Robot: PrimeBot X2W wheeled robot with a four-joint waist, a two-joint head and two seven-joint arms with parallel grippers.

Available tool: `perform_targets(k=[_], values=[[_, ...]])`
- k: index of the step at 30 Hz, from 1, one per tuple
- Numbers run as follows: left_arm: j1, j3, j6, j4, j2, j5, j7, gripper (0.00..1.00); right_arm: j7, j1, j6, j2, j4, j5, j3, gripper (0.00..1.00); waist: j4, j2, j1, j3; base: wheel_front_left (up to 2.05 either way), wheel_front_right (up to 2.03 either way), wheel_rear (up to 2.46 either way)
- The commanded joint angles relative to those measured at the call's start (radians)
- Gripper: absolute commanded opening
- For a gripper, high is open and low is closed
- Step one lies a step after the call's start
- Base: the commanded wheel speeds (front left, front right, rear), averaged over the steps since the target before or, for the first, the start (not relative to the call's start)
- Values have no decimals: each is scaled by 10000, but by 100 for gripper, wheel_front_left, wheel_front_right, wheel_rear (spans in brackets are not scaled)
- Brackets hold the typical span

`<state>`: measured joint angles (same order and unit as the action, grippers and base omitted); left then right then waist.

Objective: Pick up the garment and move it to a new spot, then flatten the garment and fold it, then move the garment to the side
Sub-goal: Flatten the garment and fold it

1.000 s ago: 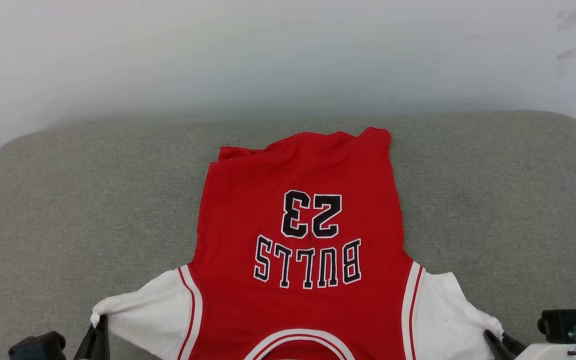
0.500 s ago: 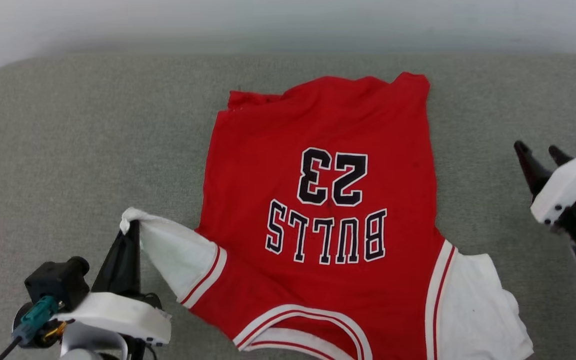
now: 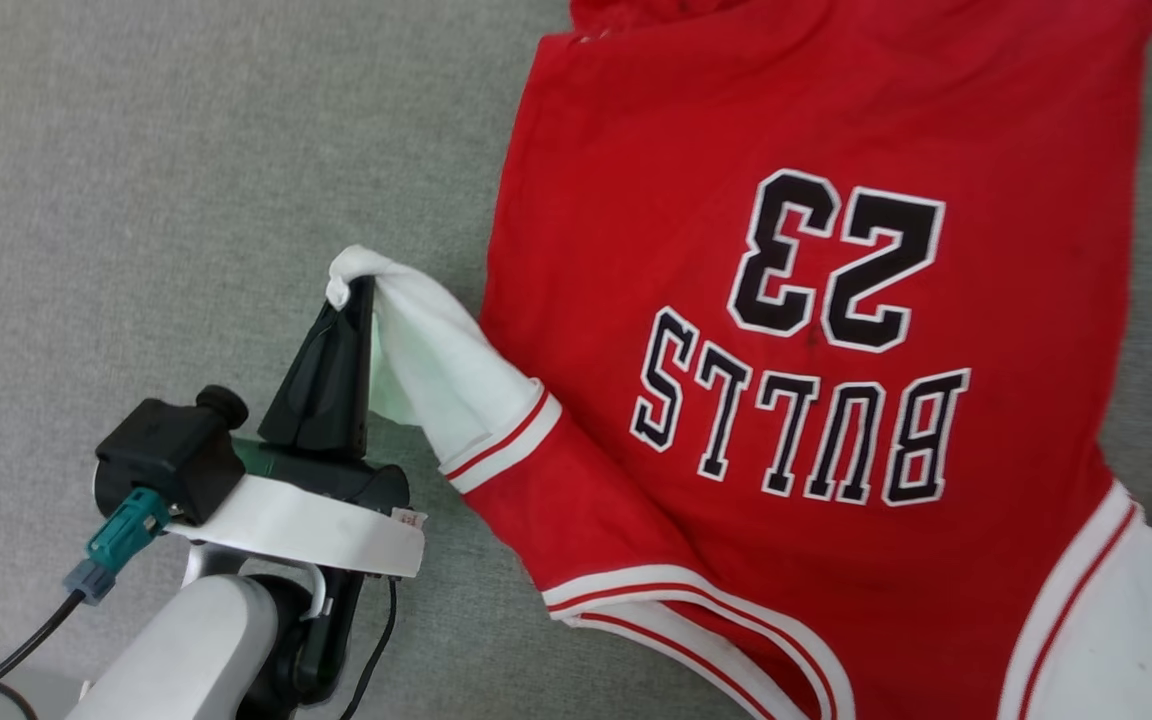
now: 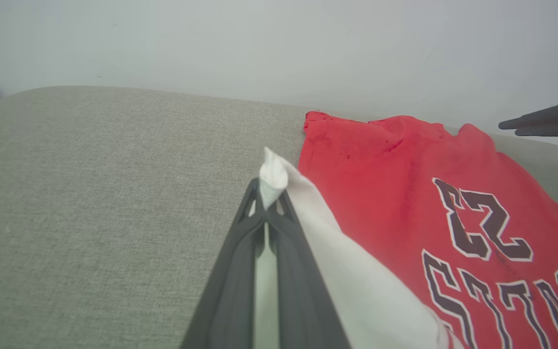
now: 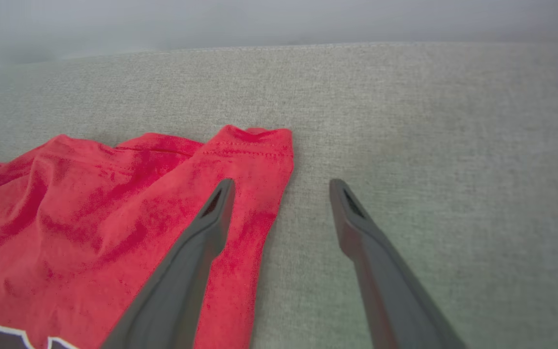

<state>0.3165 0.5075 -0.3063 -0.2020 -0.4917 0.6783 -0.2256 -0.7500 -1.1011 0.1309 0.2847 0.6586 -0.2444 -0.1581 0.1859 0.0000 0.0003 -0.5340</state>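
Observation:
The garment [image 3: 636,150] is a red T-shirt with white sleeves and "BULLS 23" printed on it, lying mostly flat on a grey-green cushion [image 3: 136,150], collar toward me. My left gripper [image 3: 351,300] is shut on the tip of the white left sleeve [image 3: 436,360], holding it raised off the cushion; the left wrist view shows the sleeve tip [image 4: 273,177] pinched between the fingers [image 4: 240,252]. My right gripper [image 5: 283,191] is open above the far right hem corner [image 5: 259,145], one finger over red fabric, the other over bare cushion.
The cushion [image 5: 429,121] stretches wide to both sides of the garment. A pale wall [image 4: 259,43] rises behind its far edge. The other white sleeve [image 3: 1136,640] lies flat at the lower right of the head view.
The right gripper let go of the right sleeve, opened and moved to the far hem corner. The left gripper carried its sleeve inward. The head camera tilted down and closer.

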Motion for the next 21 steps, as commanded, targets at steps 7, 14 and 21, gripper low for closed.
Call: perform_targets(k=[7,14,21], values=[[528,157,302,294,258,-156,-157,0,-649,-302,-4,-179,964,189,-9,100,688,0,-3,-922,0,0,0],[705,164,485,595,409,-155,-232,0,-1250,119,-2,-402,1726,-12,-3,0,766,0,-3,-879,0,0,0],[441,97,500,919,357,-98,-253,0,-849,-31,-5,223,1426,2,230,0,620,0,-3,-149,0,0,0]])
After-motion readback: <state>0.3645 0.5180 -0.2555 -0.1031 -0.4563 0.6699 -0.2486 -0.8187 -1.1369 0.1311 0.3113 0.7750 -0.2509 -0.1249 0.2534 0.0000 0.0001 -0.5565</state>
